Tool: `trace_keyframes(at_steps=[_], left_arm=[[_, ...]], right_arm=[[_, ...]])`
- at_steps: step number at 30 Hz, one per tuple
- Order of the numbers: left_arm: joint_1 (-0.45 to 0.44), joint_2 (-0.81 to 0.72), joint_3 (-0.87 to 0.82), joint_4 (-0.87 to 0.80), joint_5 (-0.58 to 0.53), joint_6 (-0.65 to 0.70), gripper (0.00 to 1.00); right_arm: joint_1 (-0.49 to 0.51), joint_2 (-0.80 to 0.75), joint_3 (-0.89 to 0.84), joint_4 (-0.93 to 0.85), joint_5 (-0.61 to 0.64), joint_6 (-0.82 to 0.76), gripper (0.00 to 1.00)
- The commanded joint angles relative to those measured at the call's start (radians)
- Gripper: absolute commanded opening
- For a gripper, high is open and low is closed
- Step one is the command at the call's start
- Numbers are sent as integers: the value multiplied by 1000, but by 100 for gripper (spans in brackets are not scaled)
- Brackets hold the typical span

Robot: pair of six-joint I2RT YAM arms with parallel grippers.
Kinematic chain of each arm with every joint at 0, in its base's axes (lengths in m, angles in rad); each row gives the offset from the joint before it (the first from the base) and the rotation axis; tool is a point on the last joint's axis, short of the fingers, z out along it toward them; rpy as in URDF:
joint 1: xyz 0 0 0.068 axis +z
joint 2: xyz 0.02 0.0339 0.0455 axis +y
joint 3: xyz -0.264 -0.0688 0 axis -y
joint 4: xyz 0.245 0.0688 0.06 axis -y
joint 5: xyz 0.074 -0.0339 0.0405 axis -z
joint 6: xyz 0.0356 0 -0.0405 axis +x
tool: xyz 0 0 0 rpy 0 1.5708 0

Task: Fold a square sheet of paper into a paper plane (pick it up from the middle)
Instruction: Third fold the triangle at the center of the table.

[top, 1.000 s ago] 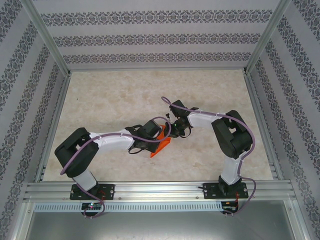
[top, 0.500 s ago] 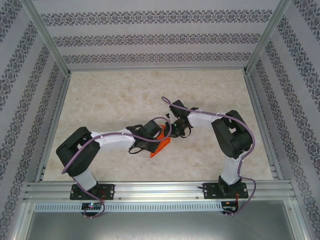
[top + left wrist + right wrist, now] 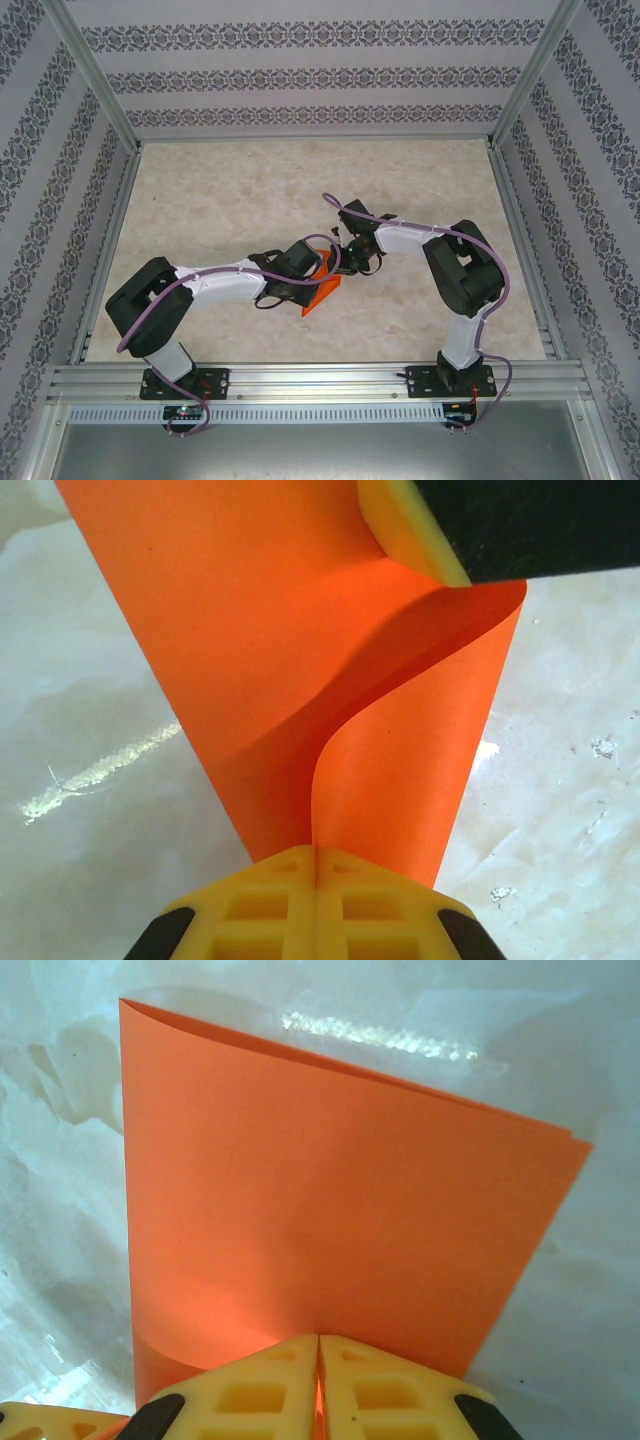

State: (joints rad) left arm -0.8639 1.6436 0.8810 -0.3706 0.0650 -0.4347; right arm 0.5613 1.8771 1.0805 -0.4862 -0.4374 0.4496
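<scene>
One orange sheet of paper [image 3: 322, 290], doubled over, is being held over the middle of the table [image 3: 250, 190], between the two arms. It is being clamped at one edge by the left gripper [image 3: 317, 858], fingers pressed together, the paper being bowed into a curve. The opposite edge is between the fingers of the right gripper [image 3: 318, 1348], not yet closed on it.

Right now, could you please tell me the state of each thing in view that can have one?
square sheet of paper: doubled over into two loose layers, bowed rather than creased flat, pinched by the left gripper only.
left gripper: shut on the square sheet of paper, at one edge.
right gripper: slightly open around the square sheet of paper, at one edge.
</scene>
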Motion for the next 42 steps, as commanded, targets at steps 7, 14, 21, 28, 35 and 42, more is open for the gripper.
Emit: trace_keyframes(at_steps=[7,14,21,28,35,42], left_arm=[[12,22,17,-5,-29,9,3],[13,49,19,-5,-37,12,3],[13,53,25,5,-34,28,3],[12,16,8,18,-29,36,4],[12,-9,-2,25,-29,44,5],[12,-5,-11,26,-40,40,5]], right_arm=[[8,36,4,-48,54,-11,10],[9,34,4,-49,54,-9,10],[9,34,3,-51,55,-9,10],[8,36,0,-50,58,-7,10],[8,36,-2,-44,61,-1,10],[8,33,0,-46,59,0,11]])
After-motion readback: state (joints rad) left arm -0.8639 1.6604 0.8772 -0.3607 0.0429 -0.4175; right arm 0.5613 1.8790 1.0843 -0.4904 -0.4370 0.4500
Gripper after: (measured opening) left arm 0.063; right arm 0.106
